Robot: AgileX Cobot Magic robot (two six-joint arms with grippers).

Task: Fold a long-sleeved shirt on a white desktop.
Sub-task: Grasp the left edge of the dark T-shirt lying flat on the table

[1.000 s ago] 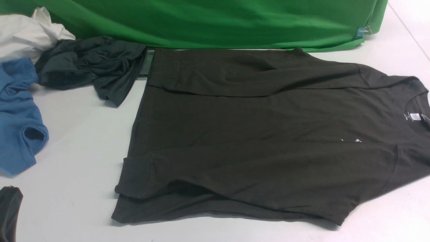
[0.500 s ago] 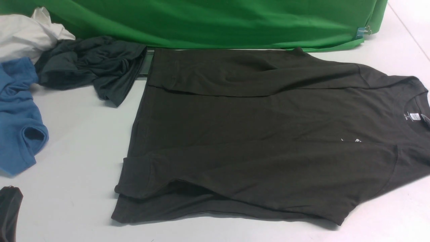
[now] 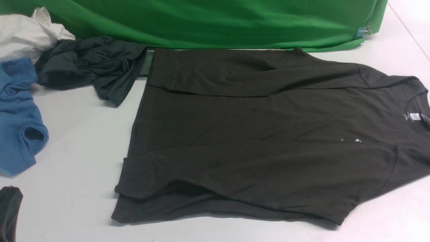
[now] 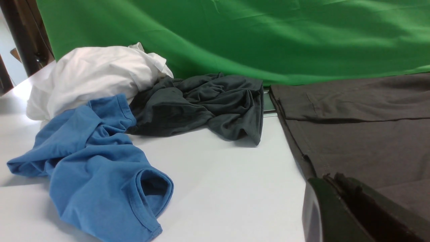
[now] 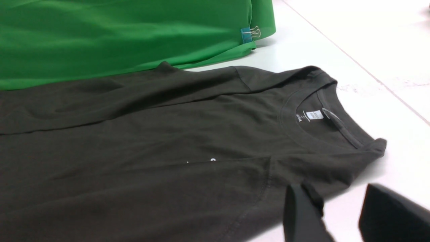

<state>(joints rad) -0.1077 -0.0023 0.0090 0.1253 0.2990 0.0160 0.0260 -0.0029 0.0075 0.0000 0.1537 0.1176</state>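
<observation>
White desktop (image 3: 77,141) all the way across, with a green cloth backdrop (image 3: 215,23) draped along the far edge and pinned by a little binder clip (image 3: 362,32) at its right end. Smack in the middle and off toward the right: long-sleeved shirt (image 3: 255,134), very dark brownish-black, lying flat and front side up. Crew neck pointing right, hem pointing left, collar running slightly out of the front view. Small white neck label (image 3: 416,116) showing inside the collar, tiny white chest print (image 3: 352,140) a bit further toward the hem. Both sleeves already folded in over the body, one along the far side, one along the near side with its cuff ending near the hem.

Off on the left, a heap of other clothes: crumpled charcoal-grey garment (image 3: 90,65) just beside the shirt's far hem corner, blue shirt (image 3: 16,117) nearer, white garment (image 3: 23,33) at the back. Sliver of grey cable hatch (image 3: 146,65) peeking out between the charcoal one and the shirt. Something dark (image 3: 8,211) poking in at the near left corner, can't tell what.

Left gripper (image 4: 331,179) up in the air off to the left of the shirt's hem edge, jaws pressed together. Right gripper (image 5: 336,191) hanging over the near shoulder by the collar, jaws spread with bare desktop showing in the gap, gripping nothing.
</observation>
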